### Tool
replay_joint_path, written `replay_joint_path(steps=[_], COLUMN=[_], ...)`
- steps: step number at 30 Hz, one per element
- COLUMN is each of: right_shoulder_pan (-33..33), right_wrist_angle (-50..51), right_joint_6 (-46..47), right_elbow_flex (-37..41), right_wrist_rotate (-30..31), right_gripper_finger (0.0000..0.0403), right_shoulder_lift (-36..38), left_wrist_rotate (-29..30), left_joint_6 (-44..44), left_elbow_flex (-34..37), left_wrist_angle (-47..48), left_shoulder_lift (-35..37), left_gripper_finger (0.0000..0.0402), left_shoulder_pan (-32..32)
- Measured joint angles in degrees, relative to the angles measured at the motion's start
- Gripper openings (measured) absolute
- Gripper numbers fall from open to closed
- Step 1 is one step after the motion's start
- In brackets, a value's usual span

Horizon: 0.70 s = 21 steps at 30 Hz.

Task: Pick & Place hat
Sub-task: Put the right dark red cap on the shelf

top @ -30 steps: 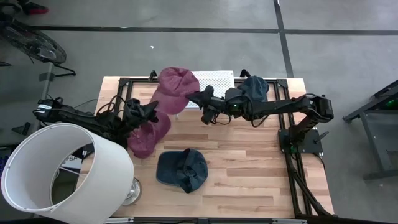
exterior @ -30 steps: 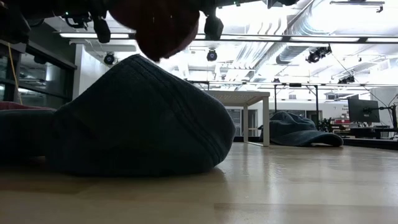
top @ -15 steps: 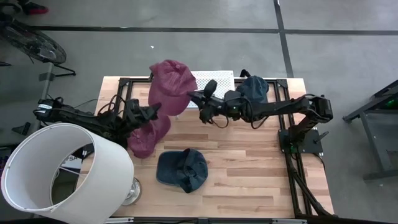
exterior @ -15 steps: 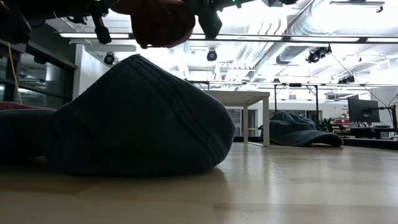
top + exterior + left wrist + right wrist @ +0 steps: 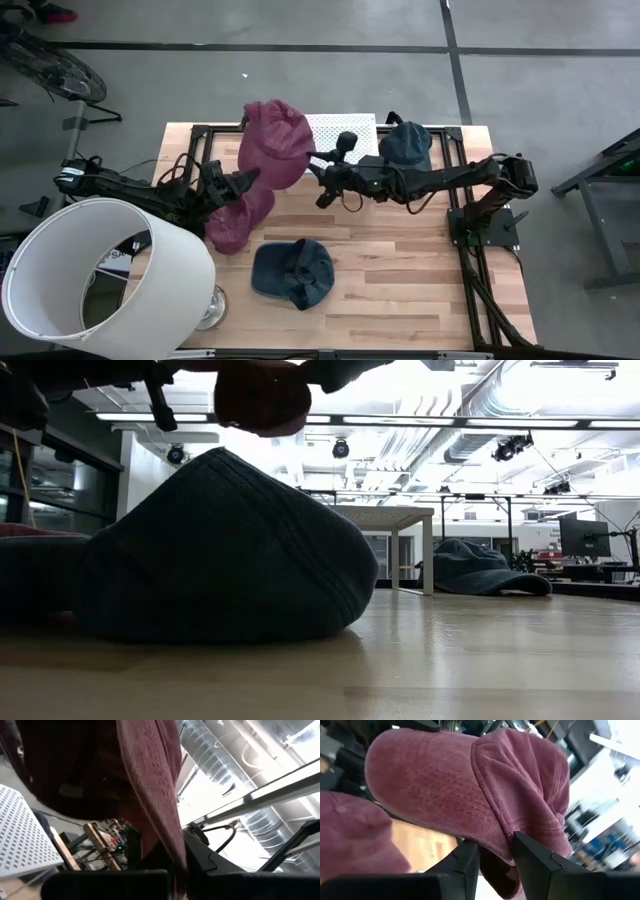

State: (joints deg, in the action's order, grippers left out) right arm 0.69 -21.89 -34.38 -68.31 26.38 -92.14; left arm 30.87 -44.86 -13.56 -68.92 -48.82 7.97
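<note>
So the maroon hat (image 5: 275, 143) is up off the table, hanging over the back edge next to the white perforated panel (image 5: 345, 128). The left gripper (image 5: 250, 177) has its fingers pinched together on the fabric. The right gripper (image 5: 320, 170) sits at the hat's other side, fingers (image 5: 532, 857) parted around a fold, though I can't tell if they press it. A second maroon hat (image 5: 238, 218) and two navy hats (image 5: 292, 272) (image 5: 408, 142) lie on the wood. No readable logos or writing on any of them.
</note>
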Motion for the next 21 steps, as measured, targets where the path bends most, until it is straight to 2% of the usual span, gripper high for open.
replay_joint_path(steps=[9, 14, 17, 21], right_shoulder_pan=[0.6, 0.6, 0.6, 0.5], right_wrist_angle=[3.0, 5.7, 6.2, 7.2], right_joint_6=[7.3, 0.2, -2.4, -1.3], right_elbow_flex=[0.0, 0.0, 0.0, 0.0], right_wrist_rotate=[0.3, 5.5, 3.6, 3.5], right_gripper_finger=[0.0108, 0.0108, 0.0108, 0.0108], right_shoulder_lift=[0.0, 0.1, 1.3, 3.7], left_wrist_rotate=[0.8, 0.7, 0.4, 0.8], left_joint_6=[1.4, 2.2, 1.9, 2.0], left_elbow_flex=[0.0, 0.0, 0.0, 0.0], left_wrist_angle=[-0.9, -4.1, -3.3, -3.1], left_shoulder_lift=[0.0, 0.3, 0.1, 0.2], left_gripper_finger=[0.0008, 0.0008, 0.0008, 0.0008], left_shoulder_pan=[0.0, -0.3, -0.2, -0.2])
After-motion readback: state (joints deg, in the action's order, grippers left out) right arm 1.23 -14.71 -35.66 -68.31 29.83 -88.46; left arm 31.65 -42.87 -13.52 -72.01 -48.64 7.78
